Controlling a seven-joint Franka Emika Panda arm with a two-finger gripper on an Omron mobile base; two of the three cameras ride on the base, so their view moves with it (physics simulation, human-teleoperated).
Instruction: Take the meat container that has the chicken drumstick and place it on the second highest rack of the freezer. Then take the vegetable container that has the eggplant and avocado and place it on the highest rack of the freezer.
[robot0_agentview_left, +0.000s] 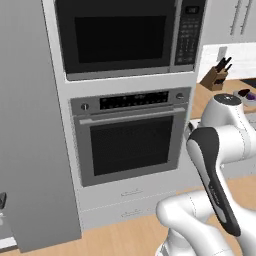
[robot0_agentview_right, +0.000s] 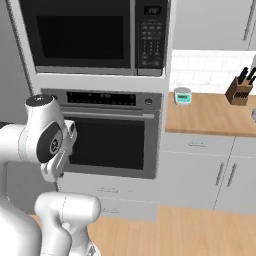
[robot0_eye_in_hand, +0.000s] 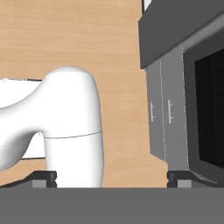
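Gripper (robot0_eye_in_hand: 112, 178) spread wide, empty, above wood floor (robot0_eye_in_hand: 65, 35) beside oven (robot0_agentview_left: 131, 135).

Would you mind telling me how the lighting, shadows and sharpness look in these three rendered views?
Left base view: flat, even light, the built-in grey oven's dark glass door without glare, edges slightly soft. Right base view: equally even, only faint shading under the pale wooden countertop. Hand view: sharp, no blur; the open gripper shows its dark fingertips low in the picture.
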